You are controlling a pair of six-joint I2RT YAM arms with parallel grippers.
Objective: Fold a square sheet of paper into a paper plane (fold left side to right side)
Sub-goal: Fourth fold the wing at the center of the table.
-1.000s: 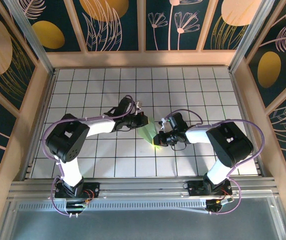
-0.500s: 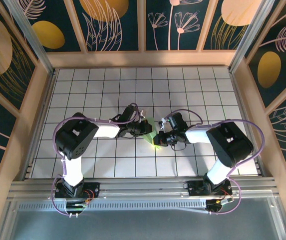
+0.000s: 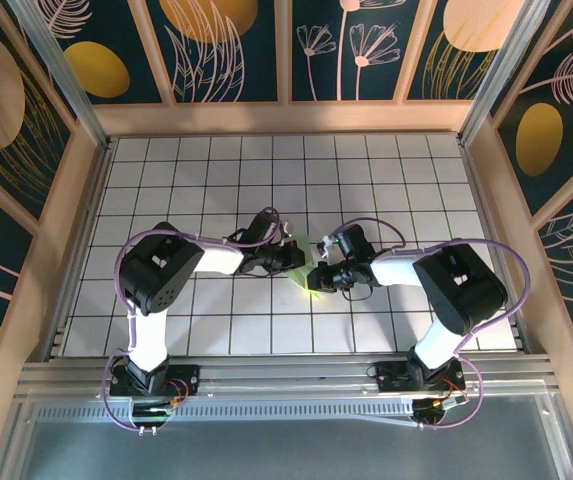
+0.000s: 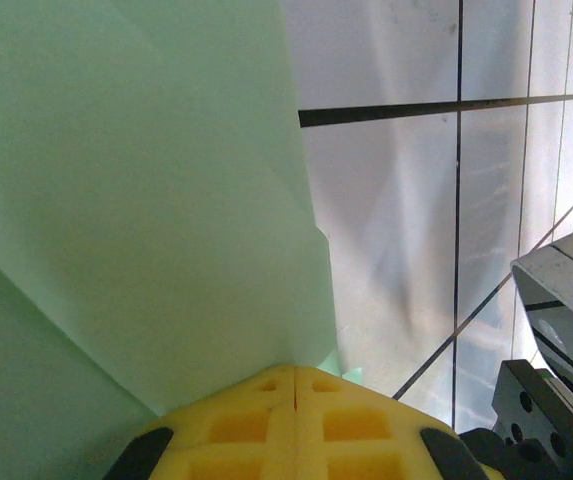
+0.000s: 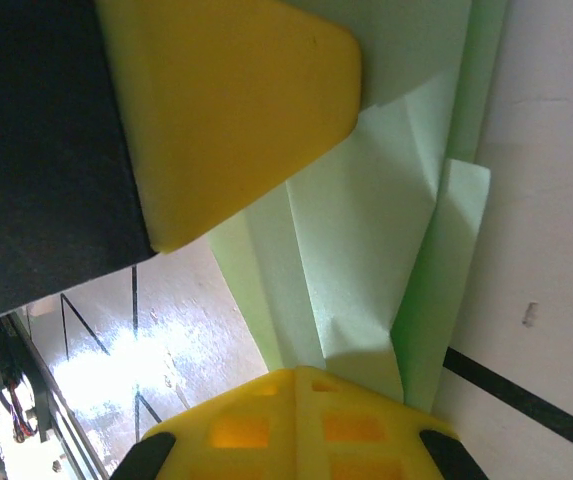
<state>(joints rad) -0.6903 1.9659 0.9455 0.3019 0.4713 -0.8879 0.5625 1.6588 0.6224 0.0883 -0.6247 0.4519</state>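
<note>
Left wrist view: left gripper [image 4: 294,372] is closed, its two yellow pads meeting at a centre seam. The tips are set against the near edge of the folded green paper [image 4: 146,200], which spreads from 9 to 12 o'clock in overlapping layers with a diagonal crease. Whether any layer is nipped between the pads cannot be told. The white tiled table [image 4: 396,250], ruled with black grid lines, shows from 1 to 3 o'clock. Right wrist view: right gripper [image 5: 306,375] is also closed, pads together, tips touching the paper's stacked folds; a pinch cannot be confirmed. One yellow pad of the left gripper, on its black finger, sits at 10 to 11 o'clock over the paper's far end. Top external view: the grippers stand tip to tip near the table's centre with the paper between and beneath them. The left arm [image 3: 156,280] reaches in from 7 o'clock, the right arm [image 3: 461,285] from 5 o'clock. Purple cables [image 3: 370,222] loop along each arm. Dark wall panels [image 3: 236,50] with gold ovals and pale leaf outlines enclose the table.
</note>
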